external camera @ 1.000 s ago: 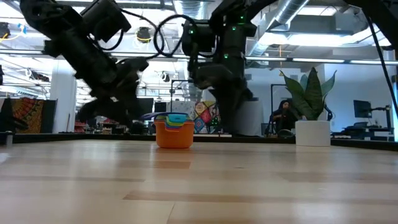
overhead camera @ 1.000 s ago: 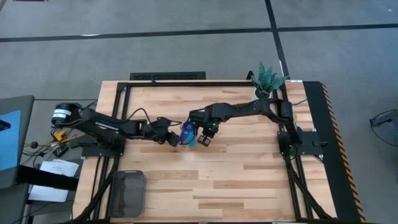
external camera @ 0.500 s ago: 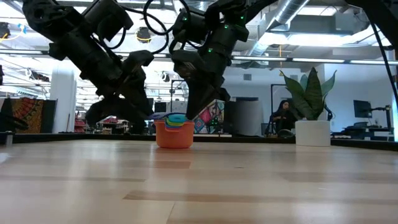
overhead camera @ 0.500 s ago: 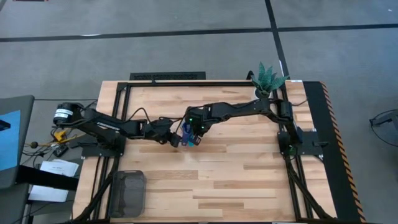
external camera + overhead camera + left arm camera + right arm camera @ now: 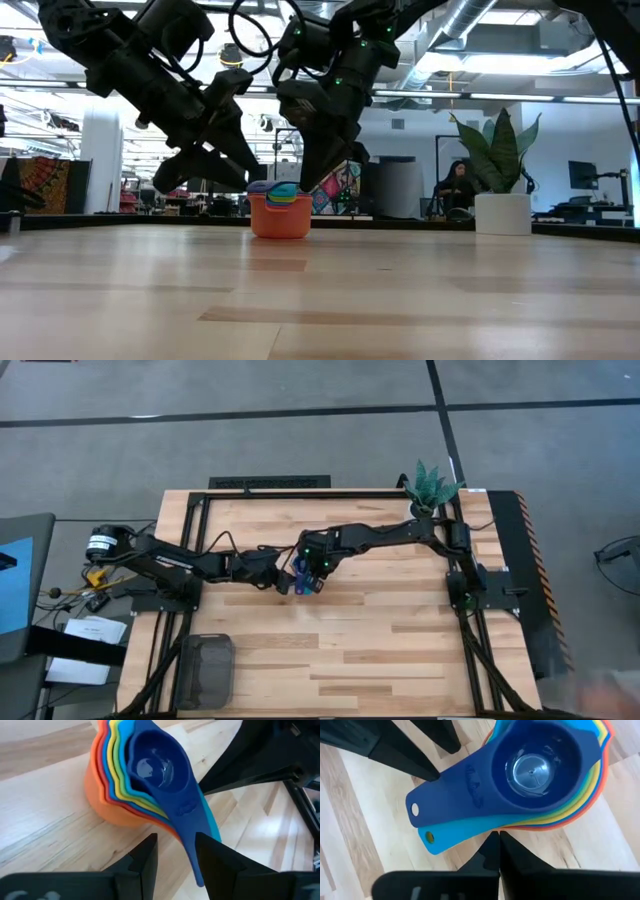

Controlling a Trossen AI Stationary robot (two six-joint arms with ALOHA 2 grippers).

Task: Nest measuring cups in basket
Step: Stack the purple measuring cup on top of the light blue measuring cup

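The measuring cups (image 5: 135,775) stand nested in one stack on the bare wood at the table's middle (image 5: 297,576). The orange cup is outermost and the dark blue one on top, and the handles fan out to one side. My left gripper (image 5: 176,840) is open above the table, with a finger on either side of the dark blue handle (image 5: 190,827). My right gripper (image 5: 498,837) is shut and slants down at the stack's rim from the right (image 5: 312,178). The basket (image 5: 208,668) sits apart at the near left corner. My left gripper has the dark blue cup's handle (image 5: 196,865) running between its open fingers and close along one finger (image 5: 212,857); whether they touch, I cannot tell. My right gripper has its shut fingertips (image 5: 492,851) right by the stack's outer rim (image 5: 530,827), under the teal handle; whether they touch it, I cannot tell.
A white plant pot (image 5: 430,495) stands at the far right corner (image 5: 503,212). Bare wood stretches across the near half of the table (image 5: 380,650). A dark frame rail (image 5: 270,482) runs along the far edge. A person sits in the room beyond (image 5: 455,190).
My right gripper has gone toward the table's left, up to the stack, and tipped further from straight down. My left gripper has kept its place and tipped a little. The stack of cups has stayed where it was.
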